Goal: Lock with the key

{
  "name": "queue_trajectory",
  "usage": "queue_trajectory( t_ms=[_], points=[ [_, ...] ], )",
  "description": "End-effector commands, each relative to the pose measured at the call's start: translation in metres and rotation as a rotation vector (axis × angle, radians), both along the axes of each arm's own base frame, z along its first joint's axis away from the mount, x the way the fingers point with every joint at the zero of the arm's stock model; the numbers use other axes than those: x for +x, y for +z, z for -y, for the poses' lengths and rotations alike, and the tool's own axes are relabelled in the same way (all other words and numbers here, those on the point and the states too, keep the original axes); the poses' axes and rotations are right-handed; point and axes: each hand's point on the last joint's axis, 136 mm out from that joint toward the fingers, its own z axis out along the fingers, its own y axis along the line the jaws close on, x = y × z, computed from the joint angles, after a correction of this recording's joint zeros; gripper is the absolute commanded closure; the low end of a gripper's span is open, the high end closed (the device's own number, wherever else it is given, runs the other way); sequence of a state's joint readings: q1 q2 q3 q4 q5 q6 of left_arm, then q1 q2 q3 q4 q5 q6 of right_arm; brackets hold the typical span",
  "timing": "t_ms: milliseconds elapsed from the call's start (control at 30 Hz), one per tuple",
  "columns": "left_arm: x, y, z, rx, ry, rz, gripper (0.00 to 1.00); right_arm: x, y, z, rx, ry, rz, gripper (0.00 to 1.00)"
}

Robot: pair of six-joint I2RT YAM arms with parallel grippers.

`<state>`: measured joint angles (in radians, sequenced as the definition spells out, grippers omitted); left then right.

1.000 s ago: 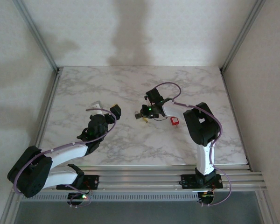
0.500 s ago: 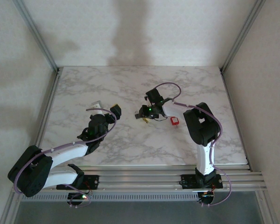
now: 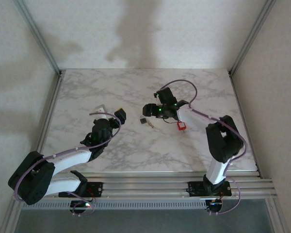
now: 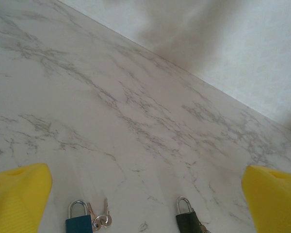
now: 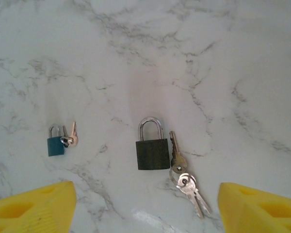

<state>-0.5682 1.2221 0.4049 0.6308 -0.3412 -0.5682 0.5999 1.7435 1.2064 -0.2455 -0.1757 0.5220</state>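
The flat marble-look tabletop is white with thin grey veins running across it. The small square dark-green metal padlock has a silver shackle and a bunch of silver keys. The smaller teal-blue metal padlock shows the same silver on its shackle, and a little red object has a pale middle. The soft pads of the right gripper are bright yellow, as are the pads of the left gripper.

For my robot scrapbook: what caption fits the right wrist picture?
Open right claw over a dark padlock, keys beside it, small blue padlock nearby.
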Motion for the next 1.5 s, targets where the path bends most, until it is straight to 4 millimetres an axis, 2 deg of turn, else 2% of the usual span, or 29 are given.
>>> queue_trajectory(
  t_ms=[0,33,367,533,733,867,1200,1467],
  points=[
    [0.004,0.008,0.004,-0.016,0.003,0.010,0.00,-0.006,0.005,0.026,-0.064,-0.058,0.025,0.07],
    [0.004,0.008,0.004,-0.014,0.002,0.010,0.00,-0.009,0.007,0.033,-0.084,-0.076,0.031,0.01],
    [0.004,0.008,0.004,-0.015,0.008,0.007,0.00,-0.035,0.022,0.105,-0.273,-0.234,0.067,0.01],
    [0.004,0.008,0.004,-0.016,0.007,0.002,0.00,-0.047,0.013,0.138,-0.379,-0.291,0.035,0.01],
    [0.005,0.008,0.006,-0.016,-0.003,0.002,0.00,-0.058,-0.009,0.172,-0.491,-0.349,-0.018,0.01],
    [0.005,0.007,0.007,-0.013,-0.006,-0.003,0.00,-0.061,-0.023,0.178,-0.503,-0.353,-0.063,0.01],
    [0.006,0.006,0.009,-0.012,-0.011,-0.010,0.00,-0.050,-0.048,0.168,-0.519,-0.304,-0.128,0.01],
    [0.006,0.005,0.010,-0.013,-0.016,-0.016,0.01,-0.041,-0.060,0.168,-0.553,-0.292,-0.153,0.01]
  ],
)
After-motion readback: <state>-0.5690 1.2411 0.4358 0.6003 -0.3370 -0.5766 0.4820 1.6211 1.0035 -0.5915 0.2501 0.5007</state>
